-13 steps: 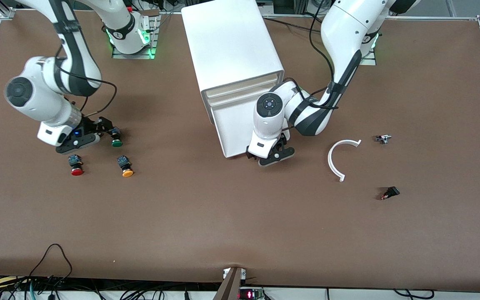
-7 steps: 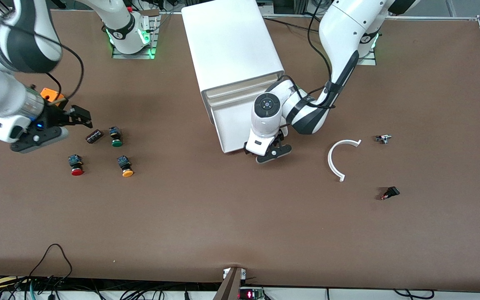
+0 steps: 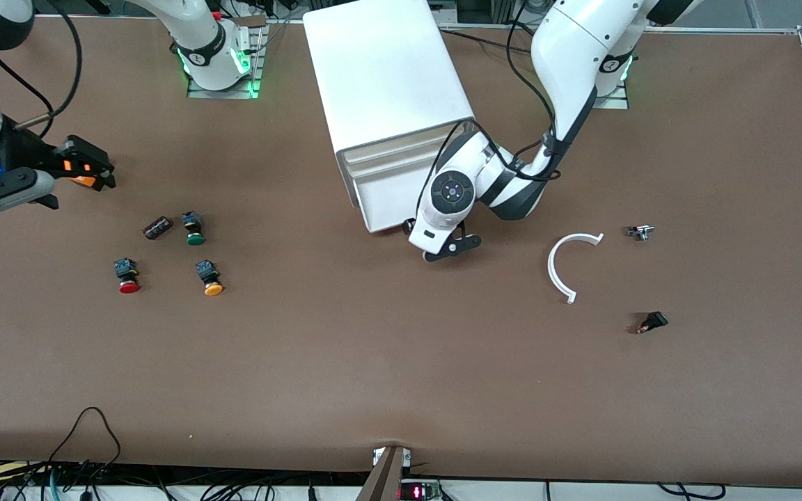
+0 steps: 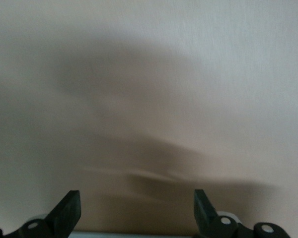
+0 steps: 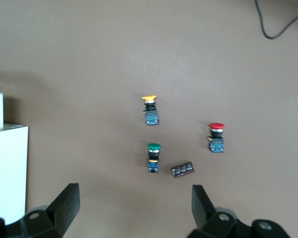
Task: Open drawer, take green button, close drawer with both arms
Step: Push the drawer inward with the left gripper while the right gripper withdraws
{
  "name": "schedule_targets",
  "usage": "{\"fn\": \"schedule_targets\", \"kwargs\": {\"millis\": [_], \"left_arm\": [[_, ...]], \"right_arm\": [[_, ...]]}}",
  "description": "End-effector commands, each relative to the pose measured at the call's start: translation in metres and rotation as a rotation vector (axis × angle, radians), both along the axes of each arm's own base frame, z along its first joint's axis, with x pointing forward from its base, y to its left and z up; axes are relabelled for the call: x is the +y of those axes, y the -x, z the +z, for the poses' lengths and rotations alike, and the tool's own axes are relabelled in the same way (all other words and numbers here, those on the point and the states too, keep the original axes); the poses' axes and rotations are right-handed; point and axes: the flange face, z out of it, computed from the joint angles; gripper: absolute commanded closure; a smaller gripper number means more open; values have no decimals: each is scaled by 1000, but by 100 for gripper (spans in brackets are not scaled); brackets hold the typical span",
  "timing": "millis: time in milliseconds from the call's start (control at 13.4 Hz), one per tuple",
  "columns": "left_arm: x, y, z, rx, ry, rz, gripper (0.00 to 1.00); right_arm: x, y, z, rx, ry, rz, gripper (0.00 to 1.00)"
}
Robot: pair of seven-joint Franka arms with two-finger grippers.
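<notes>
Standing at mid-table, the cabinet [image 3: 388,76] has its drawer [image 3: 390,200] still partway open. The left gripper [image 3: 443,245] sits at the drawer front, fingers [image 4: 67,213] spread wide and empty. The right gripper [image 3: 84,167] hovers wide, empty, over the table's right-arm end. The green button [image 3: 194,229] lies on the table beside a small black part [image 3: 157,227].

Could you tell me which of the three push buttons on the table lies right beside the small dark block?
The green-capped button: it lies right next to the dark block, while the red-capped and orange-capped buttons sit nearer the front camera.
</notes>
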Motion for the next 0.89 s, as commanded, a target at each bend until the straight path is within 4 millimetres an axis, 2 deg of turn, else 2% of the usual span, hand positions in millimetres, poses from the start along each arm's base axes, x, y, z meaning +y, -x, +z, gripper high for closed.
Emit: {"fn": "schedule_targets", "kwargs": {"millis": [0, 149, 224, 522, 596, 820], "left_arm": [[-21, 22, 6, 70, 46, -46, 0], [-35, 36, 10, 93, 68, -60, 0], [-39, 41, 11, 103, 71, -70, 0], [-48, 59, 10, 147, 54, -114, 0], [-53, 66, 11, 161, 62, -135, 0], [-53, 70, 9, 180, 59, -148, 0]], "right_arm": [[-18, -5, -5, 23, -29, -22, 0], [-27, -3, -1, 18, -41, -31, 0], [-39, 0, 0, 15, -43, -41, 0], [-44, 22, 6, -30, 9, -18, 0], [-44, 21, 7, -40, 31, -13, 0], [-47, 16, 13, -76, 64, -8, 0]]}}
